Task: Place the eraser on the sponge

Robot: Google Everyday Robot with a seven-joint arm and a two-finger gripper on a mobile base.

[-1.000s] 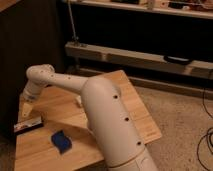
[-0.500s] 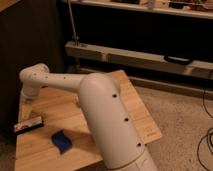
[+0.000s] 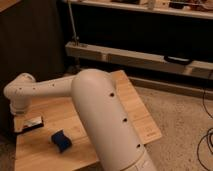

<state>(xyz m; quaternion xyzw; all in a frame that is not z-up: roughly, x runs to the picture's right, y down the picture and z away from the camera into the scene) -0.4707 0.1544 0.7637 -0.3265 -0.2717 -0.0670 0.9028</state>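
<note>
The eraser (image 3: 33,123), a narrow black block with a white top, lies at the left edge of the wooden table (image 3: 57,111). The sponge (image 3: 61,141), a small thick deep-blue pad, rests on the table to the right of the eraser and nearer the front, apart from it. My white arm (image 3: 55,89) stretches left across the table. Its rounded wrist (image 3: 20,95) hangs just above the eraser's left end. The gripper (image 3: 21,121) is a pale shape below the wrist, right at the eraser's left end, and I cannot make out whether it touches the eraser.
My large white arm body (image 3: 107,125) covers the middle and right front of the table. A dark wall and a low shelf rail (image 3: 135,57) run behind the table. Carpet (image 3: 180,115) and a cable (image 3: 205,145) lie to the right.
The wrist has swung left and down, from above the table's left part to just over the eraser's left end. Eraser and sponge have not moved.
</note>
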